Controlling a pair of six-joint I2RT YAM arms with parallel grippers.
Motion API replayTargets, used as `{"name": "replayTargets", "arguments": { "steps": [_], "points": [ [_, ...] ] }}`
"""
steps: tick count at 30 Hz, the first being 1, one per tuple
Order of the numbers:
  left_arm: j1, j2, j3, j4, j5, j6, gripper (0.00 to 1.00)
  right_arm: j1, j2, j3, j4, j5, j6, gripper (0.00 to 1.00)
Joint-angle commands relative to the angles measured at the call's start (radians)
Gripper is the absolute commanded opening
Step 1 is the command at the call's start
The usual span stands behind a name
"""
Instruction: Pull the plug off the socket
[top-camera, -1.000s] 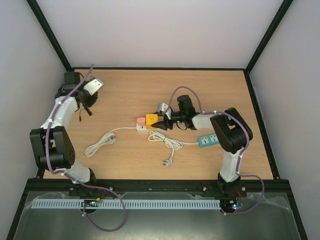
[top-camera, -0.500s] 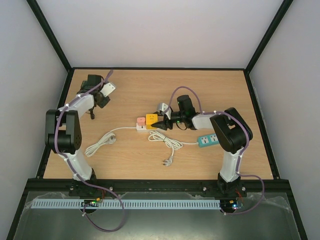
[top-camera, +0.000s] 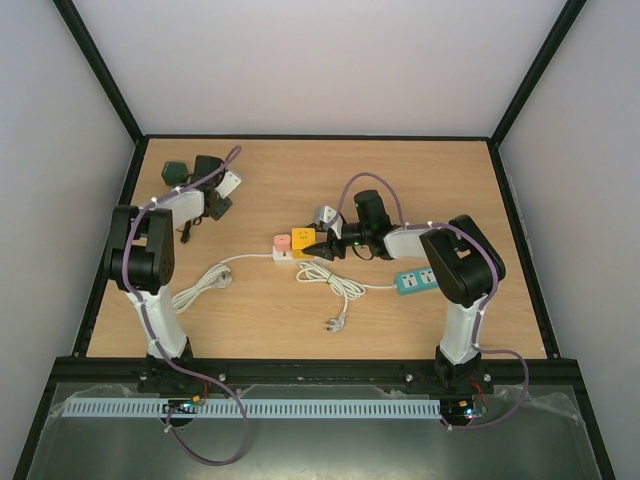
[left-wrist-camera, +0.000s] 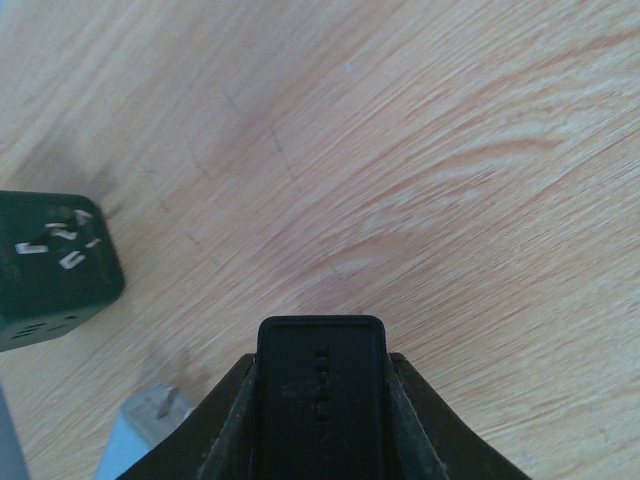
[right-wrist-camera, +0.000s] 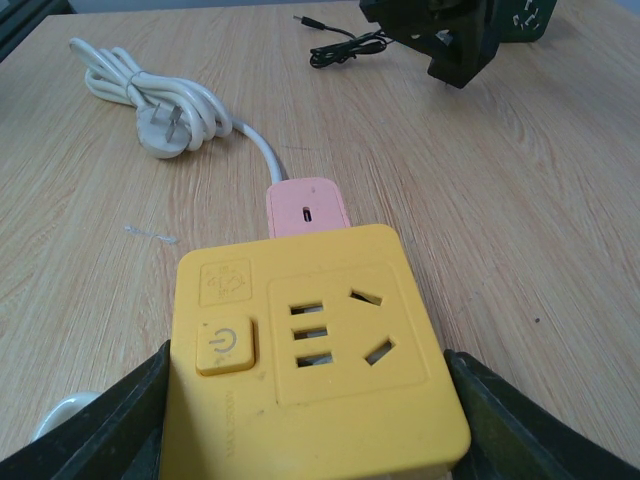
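Observation:
The black plug (left-wrist-camera: 320, 400) sits between the fingers of my left gripper (left-wrist-camera: 320, 362), which is shut on it just above the wood at the back left of the table (top-camera: 400, 180). In the top view that left gripper (top-camera: 218, 204) is far from the socket, with a thin black cable (top-camera: 185, 232) trailing beside it. The yellow socket (right-wrist-camera: 310, 350) with its pink end (right-wrist-camera: 308, 205) lies at the table's middle. Its slots are empty. My right gripper (right-wrist-camera: 315, 405) is shut on the socket's two sides, seen from above as right gripper (top-camera: 316, 243) on socket (top-camera: 302, 239).
A dark green cube adapter (left-wrist-camera: 50, 265) lies just left of the left gripper, at the back left (top-camera: 175, 169). A white cable with its plug (top-camera: 200, 285) runs from the pink end. Another white cable bundle (top-camera: 335, 287) and a teal power strip (top-camera: 415, 281) lie near the right arm.
My left arm has swung rightward along the back left of the table with the plug, uncovering the dark green cube. The right arm and the socket have not moved.

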Motion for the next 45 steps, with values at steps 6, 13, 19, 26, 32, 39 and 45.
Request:
{"name": "replayTargets", "arguments": {
  "steps": [6, 13, 19, 26, 32, 39, 45],
  "points": [
    [-0.006, -0.041, 0.067, -0.112, 0.186, -0.040, 0.73, 0.006, 0.065, -0.032, -0.093, 0.111, -0.015, 0.30],
    [0.009, -0.123, 0.103, -0.261, 0.498, 0.057, 0.88, 0.007, 0.067, -0.025, -0.112, 0.103, -0.031, 0.30],
    [0.014, -0.192, 0.088, -0.397, 0.841, 0.223, 0.91, 0.006, 0.068, -0.022, -0.123, 0.101, -0.041, 0.30],
    [-0.007, -0.134, 0.129, -0.636, 1.053, 0.518, 0.83, 0.007, 0.075, -0.014, -0.143, 0.098, -0.056, 0.30],
    [-0.085, -0.137, 0.082, -0.547, 0.980, 0.511, 0.74, 0.006, 0.078, -0.008, -0.151, 0.101, -0.057, 0.30],
    [-0.158, -0.142, 0.037, -0.474, 0.914, 0.486, 0.72, 0.007, 0.080, -0.008, -0.148, 0.104, -0.055, 0.29],
    [-0.201, -0.146, -0.023, -0.413, 0.862, 0.469, 0.69, 0.007, 0.080, -0.012, -0.140, 0.107, -0.052, 0.29]
  ]
}}
